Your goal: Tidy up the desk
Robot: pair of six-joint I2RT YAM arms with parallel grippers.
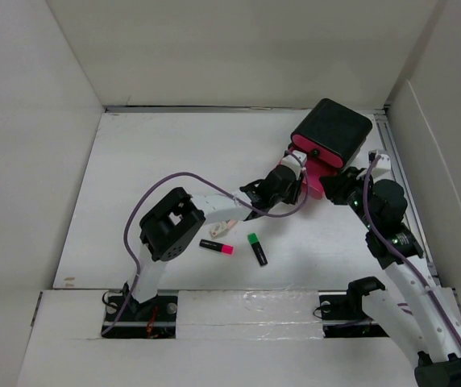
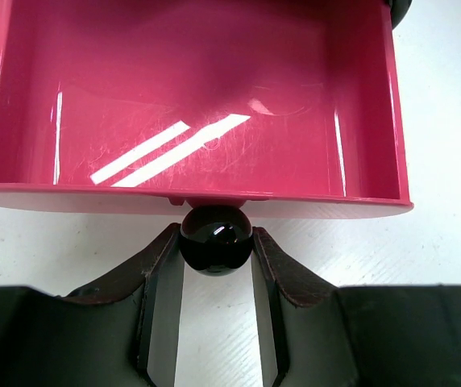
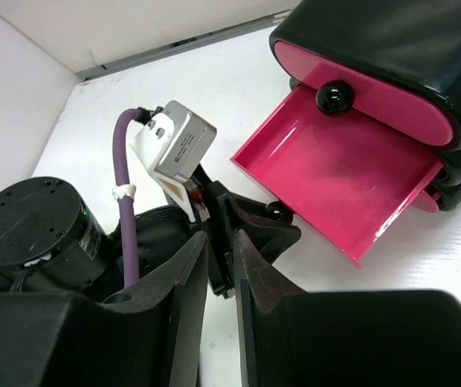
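Grip: left fingers (image 2: 159, 298) clamp glossy black round knob (image 2: 216, 239) of pink plastic drawer (image 2: 190, 105), frame centre; drawer travel should stay straight, level. Right fingers (image 3: 186, 322) closed, empty.

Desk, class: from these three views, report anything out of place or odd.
A pink-capped marker and a green-capped marker lie loose on the desk, angled differently. The pink drawer stands open and empty, the left gripper clamped on its knob.

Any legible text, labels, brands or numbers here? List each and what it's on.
None legible.
Small print on the camera module: too blurred to read.
The pink marker and green marker: too small to show any print.
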